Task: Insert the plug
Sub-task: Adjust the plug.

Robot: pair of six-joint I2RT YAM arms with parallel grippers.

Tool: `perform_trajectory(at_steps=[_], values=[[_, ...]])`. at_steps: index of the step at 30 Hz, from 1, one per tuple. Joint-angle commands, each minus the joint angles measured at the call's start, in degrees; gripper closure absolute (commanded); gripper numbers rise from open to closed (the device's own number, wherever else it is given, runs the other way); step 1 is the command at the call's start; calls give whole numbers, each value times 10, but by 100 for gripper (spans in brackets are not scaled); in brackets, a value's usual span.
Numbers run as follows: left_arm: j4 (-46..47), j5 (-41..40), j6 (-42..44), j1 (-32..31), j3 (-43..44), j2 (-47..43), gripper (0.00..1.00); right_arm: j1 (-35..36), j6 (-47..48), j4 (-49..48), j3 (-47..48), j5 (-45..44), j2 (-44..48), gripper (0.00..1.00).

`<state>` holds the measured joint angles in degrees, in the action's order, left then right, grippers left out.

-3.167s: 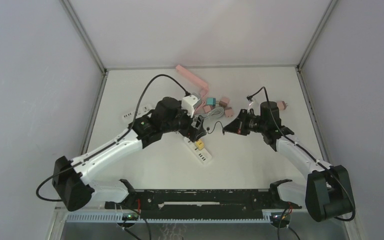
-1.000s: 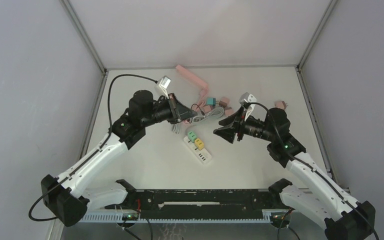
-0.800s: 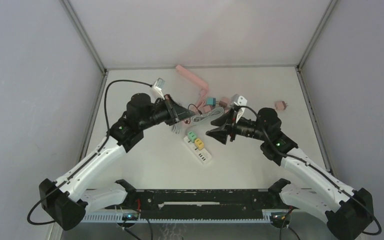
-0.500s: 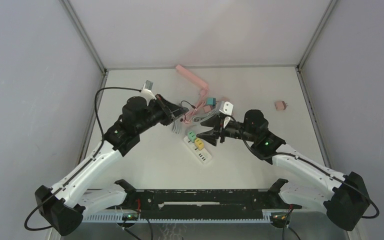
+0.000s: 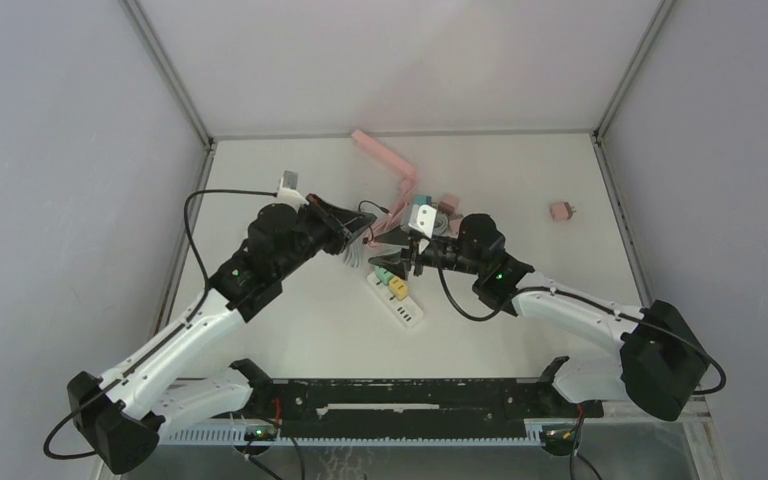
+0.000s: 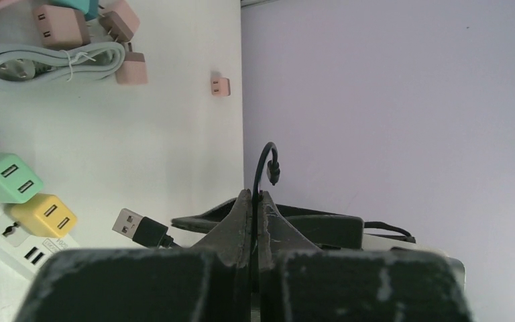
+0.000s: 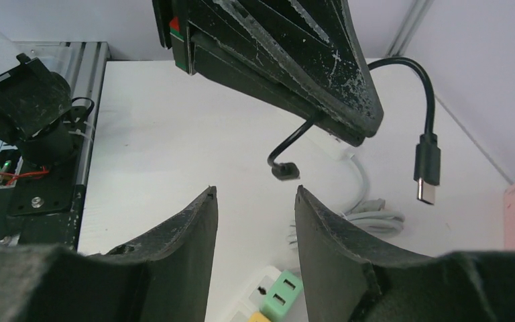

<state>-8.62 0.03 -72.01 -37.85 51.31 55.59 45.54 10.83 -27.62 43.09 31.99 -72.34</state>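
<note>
Over the middle of the table (image 5: 520, 180), a thin black cable (image 7: 294, 144) is pinched between the tightly closed fingers of the left gripper (image 6: 253, 201). One end, a flat USB plug (image 6: 127, 221), is seen free in the air beside those fingers in the left wrist view. It is near but apart from a yellow adapter (image 6: 43, 215) and a green adapter (image 6: 3, 176), which are seated side by side in a white power strip (image 6: 0, 238). The other end, a smaller plug (image 7: 427, 163), is shown dangling in the right wrist view. The right gripper (image 7: 255, 196) is held with its jaws spread apart and nothing between them, pointed at the left gripper's tip. From overhead the two appear very close, though contact cannot be judged there. Beyond the strip, a coiled grey cable (image 6: 47, 59), several pink adapters (image 6: 59, 23) and a long pink bar (image 5: 385, 158) are laid on the table. A lone pink plug (image 5: 561, 210) is set well apart to the right.
</note>
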Motion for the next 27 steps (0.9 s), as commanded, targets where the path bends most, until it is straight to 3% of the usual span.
perform_trajectory(at_steps=[1,14,20,27], values=[[45,-24,-20,-13,-9,-14,100,9,29,-59,31,-4,-13,47],[49,-15,-10,-27,-5,-10,100,10,52,-61,49,-1,-47,48],[53,-11,-8,-30,-5,-2,100,10,54,-47,48,0,-42,57],[52,-15,1,-32,-7,-1,100,10,43,-27,48,3,-29,78]])
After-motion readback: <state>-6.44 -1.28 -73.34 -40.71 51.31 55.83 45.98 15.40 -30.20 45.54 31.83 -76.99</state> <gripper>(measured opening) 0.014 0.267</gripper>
